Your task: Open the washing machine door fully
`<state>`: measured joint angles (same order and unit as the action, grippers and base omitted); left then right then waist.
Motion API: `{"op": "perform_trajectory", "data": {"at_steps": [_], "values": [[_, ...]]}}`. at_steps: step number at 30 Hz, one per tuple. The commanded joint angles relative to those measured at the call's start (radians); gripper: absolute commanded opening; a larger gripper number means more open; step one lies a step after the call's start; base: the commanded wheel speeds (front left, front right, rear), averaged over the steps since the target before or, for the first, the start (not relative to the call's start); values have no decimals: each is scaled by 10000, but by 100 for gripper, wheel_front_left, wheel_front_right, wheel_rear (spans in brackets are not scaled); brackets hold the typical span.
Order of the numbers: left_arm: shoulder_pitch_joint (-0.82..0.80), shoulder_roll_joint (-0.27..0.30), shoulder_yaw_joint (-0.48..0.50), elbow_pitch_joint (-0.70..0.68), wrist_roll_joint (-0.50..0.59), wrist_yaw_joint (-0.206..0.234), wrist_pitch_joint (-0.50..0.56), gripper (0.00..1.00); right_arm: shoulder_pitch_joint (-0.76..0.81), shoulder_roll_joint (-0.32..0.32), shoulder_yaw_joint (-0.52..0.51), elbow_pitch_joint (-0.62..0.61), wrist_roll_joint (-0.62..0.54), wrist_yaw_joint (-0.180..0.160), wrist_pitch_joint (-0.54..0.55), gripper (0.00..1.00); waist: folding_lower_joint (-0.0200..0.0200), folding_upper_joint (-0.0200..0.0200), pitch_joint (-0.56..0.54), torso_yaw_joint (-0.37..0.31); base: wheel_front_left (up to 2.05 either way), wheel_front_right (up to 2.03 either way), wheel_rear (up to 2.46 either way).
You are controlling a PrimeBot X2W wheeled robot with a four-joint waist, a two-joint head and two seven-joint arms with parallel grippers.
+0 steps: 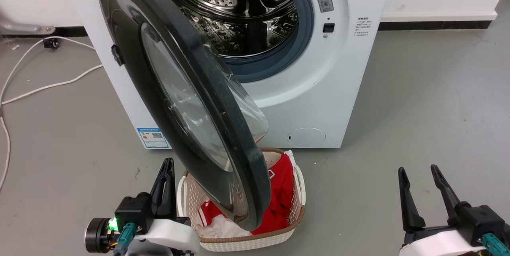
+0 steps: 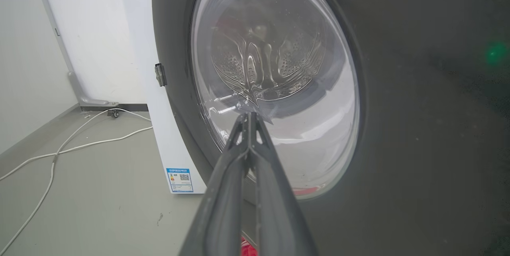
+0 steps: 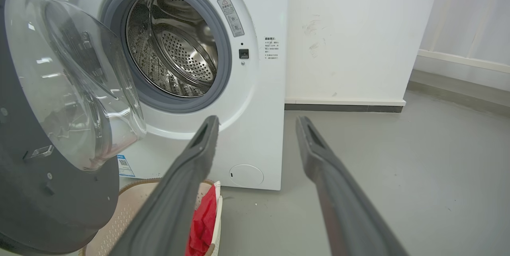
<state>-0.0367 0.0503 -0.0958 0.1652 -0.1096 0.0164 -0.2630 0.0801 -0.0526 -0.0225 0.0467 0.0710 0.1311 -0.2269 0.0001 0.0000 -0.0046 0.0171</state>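
My left fingers [image 1: 164, 192] pinch together beside the washing machine door [image 1: 127, 48]; my right fingers [image 1: 408, 204] gape wide; a blue QR label [image 1: 153, 137] sits behind that door.

Glossy black plastic washing machine door [image 1: 183, 100], clear smooth glass bowl [image 3: 79, 80]; shiny perforated steel drum [image 1: 239, 12]; matt beige plastic basket [image 1: 247, 244]; red cloth [image 1: 281, 192]

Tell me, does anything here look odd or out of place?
Nothing looks broken or spilled. One oddity: the laundry basket, with red clothes in it, sits on the floor directly under the open washing machine door, whose lower edge hangs over it. A loose white cable also trails across the floor at left.
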Motion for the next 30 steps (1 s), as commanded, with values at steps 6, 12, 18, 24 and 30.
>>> {"op": "perform_trajectory", "data": {"at_steps": [6,12,18,24,30], "values": [[-102,-2,56,-77,-83,59,-26,0,-66,42,-8,65,21,-7,-27,100,-1,0,-29,7,0,0,0],[-284,-2,261,-706,-146,92,-26,0,-2,42,-15,76,53,-7,-62,100,-1,0,-78,44,0,0,0],[-675,-2,475,-1851,-93,88,-26,0,33,41,-22,81,73,-7,-76,100,-1,0,-111,96,0,0,0],[-1207,-3,450,-3475,-114,33,-24,0,44,41,-27,46,73,-7,-80,100,-1,0,-107,115,0,0,0],[-1443,-2,-55,-5192,-22,149,-24,0,29,42,-27,74,78,-7,-34,100,-1,0,-124,58,0,0,0]]}}
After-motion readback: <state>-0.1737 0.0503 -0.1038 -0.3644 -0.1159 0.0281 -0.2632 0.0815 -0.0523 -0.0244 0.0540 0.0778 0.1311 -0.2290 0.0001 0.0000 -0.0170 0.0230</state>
